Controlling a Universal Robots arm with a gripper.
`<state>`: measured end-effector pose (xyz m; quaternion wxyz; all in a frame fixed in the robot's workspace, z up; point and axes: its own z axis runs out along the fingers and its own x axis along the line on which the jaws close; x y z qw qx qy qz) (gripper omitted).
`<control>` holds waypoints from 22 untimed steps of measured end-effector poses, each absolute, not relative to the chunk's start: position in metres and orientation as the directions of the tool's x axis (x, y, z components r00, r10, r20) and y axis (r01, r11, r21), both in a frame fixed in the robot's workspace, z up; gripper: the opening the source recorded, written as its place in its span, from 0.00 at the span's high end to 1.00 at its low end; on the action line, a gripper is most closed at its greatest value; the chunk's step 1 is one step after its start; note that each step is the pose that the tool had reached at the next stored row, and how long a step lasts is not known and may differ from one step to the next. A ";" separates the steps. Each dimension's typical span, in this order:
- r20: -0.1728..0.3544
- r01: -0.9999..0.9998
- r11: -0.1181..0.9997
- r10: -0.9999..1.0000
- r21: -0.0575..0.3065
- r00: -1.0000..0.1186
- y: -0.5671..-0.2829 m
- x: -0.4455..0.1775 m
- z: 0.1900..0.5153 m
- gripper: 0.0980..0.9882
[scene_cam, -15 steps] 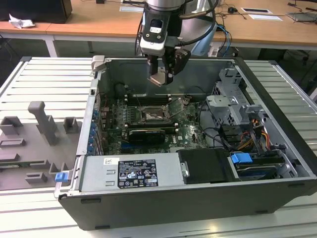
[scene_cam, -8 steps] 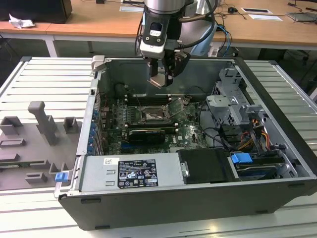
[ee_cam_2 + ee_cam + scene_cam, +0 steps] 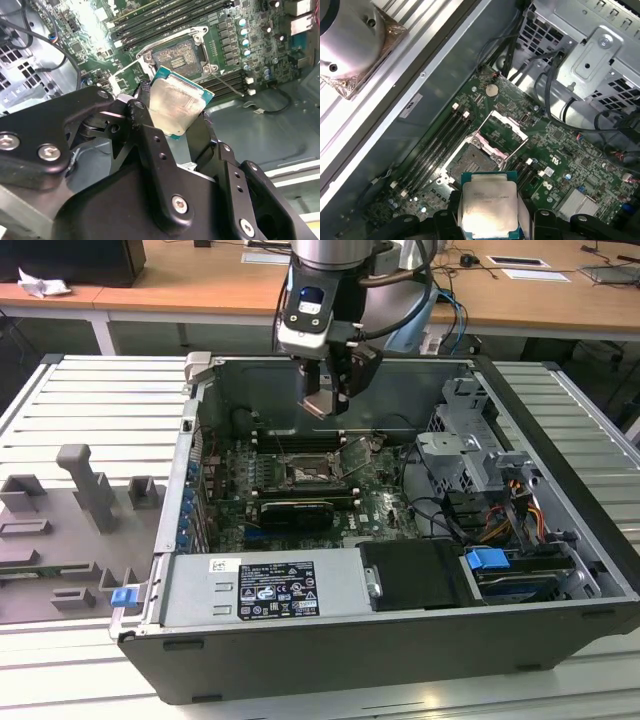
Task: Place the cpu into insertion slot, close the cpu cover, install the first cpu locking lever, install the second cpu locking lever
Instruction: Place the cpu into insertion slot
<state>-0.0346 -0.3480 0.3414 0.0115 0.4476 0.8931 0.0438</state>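
The cpu point(image 3: 177, 102), a small square chip with a silvery face and green edge, is held at two opposite edges by my gripper point(image 3: 175, 114), which is shut on it. In the exterior view my gripper point(image 3: 325, 400) hangs with the cpu inside the open computer case, above and slightly behind the insertion slot point(image 3: 303, 475). The first wrist view shows the cpu point(image 3: 487, 205) close over the bare insertion slot point(image 3: 470, 162). The cpu cover point(image 3: 491, 146) stands swung open beside the slot. A thin locking lever point(image 3: 227, 82) sticks out next to the insertion slot point(image 3: 177, 56).
Long memory slots point(image 3: 437, 145) run beside the socket. A graphics card point(image 3: 295, 512) lies in front of it, and a power supply point(image 3: 265, 590) fills the case's front. A metal drive cage point(image 3: 470, 455) and cables stand at the exterior view's right. Grey fixtures point(image 3: 85, 490) sit outside the case.
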 end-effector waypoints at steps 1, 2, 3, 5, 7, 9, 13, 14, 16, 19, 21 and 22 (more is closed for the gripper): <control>0.019 0.806 0.586 0.808 0.088 -0.589 -0.348 -0.035 0.341 0.52; 0.019 0.813 0.575 0.815 0.088 -0.579 -0.348 -0.035 0.341 0.52; 0.019 0.820 0.565 0.822 0.088 -0.569 -0.348 -0.035 0.341 0.52; 0.019 0.837 0.540 0.839 0.088 -0.543 -0.348 -0.035 0.340 0.52; 0.019 0.851 0.518 0.853 0.088 -0.521 -0.348 -0.035 0.339 0.52; 0.019 0.865 0.494 0.867 0.088 -0.497 -0.348 -0.035 0.339 0.52; 0.019 0.895 0.437 0.898 0.088 -0.440 -0.348 -0.035 0.337 0.52; 0.019 0.903 0.420 0.906 0.088 -0.423 -0.348 -0.035 0.336 0.52; 0.019 0.915 0.395 0.917 0.088 -0.398 -0.348 -0.035 0.336 0.52; 0.019 0.933 0.349 0.936 0.088 -0.352 -0.348 -0.035 0.335 0.52; 0.019 0.947 0.308 0.950 0.088 -0.311 -0.348 -0.035 0.333 0.52; 0.019 0.951 0.297 0.954 0.088 -0.300 -0.348 -0.035 0.333 0.52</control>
